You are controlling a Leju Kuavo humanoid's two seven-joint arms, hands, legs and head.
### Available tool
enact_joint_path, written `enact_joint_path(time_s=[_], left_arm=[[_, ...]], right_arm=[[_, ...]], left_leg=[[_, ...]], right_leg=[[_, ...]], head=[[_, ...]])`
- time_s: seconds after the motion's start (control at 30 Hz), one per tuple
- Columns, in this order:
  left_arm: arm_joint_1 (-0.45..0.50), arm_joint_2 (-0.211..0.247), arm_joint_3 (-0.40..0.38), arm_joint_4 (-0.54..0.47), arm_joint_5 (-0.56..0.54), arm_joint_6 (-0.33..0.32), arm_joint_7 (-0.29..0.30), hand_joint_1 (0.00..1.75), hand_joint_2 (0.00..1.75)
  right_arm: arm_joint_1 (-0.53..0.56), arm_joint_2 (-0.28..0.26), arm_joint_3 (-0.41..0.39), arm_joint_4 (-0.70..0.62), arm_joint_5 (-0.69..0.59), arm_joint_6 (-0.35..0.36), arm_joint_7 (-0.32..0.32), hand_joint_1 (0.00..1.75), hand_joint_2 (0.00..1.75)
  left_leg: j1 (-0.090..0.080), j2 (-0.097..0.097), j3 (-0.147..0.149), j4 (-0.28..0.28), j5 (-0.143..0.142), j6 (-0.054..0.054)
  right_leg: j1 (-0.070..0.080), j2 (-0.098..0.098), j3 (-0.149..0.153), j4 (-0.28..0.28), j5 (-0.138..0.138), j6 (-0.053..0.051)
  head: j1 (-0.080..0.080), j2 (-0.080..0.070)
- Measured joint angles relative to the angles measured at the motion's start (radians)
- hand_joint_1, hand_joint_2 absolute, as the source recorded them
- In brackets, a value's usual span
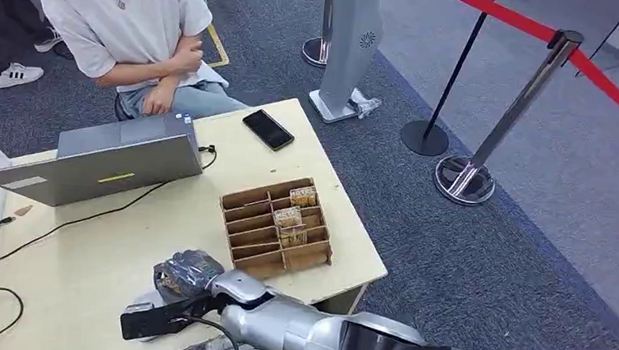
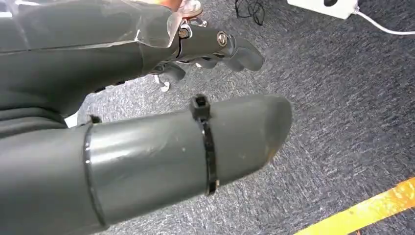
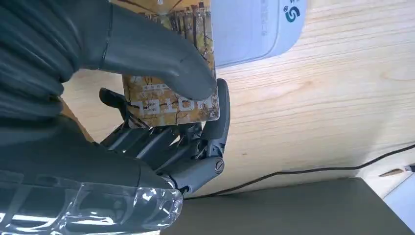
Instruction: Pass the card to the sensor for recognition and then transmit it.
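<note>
Here: right hand [image 3: 161, 122] pinches card [image 3: 171, 105] | beside sensor [image 3: 254, 29] | left hand [image 2: 147, 142] free

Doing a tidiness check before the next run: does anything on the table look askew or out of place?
Nothing stands out. Patterned cards stand upright in the cardboard divider box, and the right hand holds one hotel card flat.

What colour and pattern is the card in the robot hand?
The card is golden-yellow with dark branch-like markings and white lettering, clearest in the right wrist view.

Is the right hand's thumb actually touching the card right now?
Touching. The right wrist view shows the right hand with its thumb pressed flat on the card, fingers behind it.
</note>
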Motion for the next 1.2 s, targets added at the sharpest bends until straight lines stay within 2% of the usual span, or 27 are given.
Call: enact_joint_path(time_s=[0.33, 1.2], left_arm=[[0.000, 0.000, -0.001, 0.000, -0.017, 0.000, -0.014, 0.00, 0.00], [0.000, 0.000, -0.001, 0.000, -0.019, 0.000, -0.021, 0.00, 0.00]], right_arm=[[0.019, 0.004, 0.000, 0.010, 0.016, -0.033, 0.009, 1.75, 1.75], [0.034, 0.004, 0.000, 0.010, 0.033, -0.038, 0.007, 1.75, 1.75]], left_leg=[[0.000, 0.000, 0.000, 0.000, 0.000, 0.000], [0.000, 0.000, 0.000, 0.000, 0.000, 0.000]], right_leg=[[0.000, 0.000, 0.000, 0.000, 0.000, 0.000], [0.000, 0.000, 0.000, 0.000, 0.000, 0.000]], head=[[0.000, 0.000], [0.000, 0.000]])
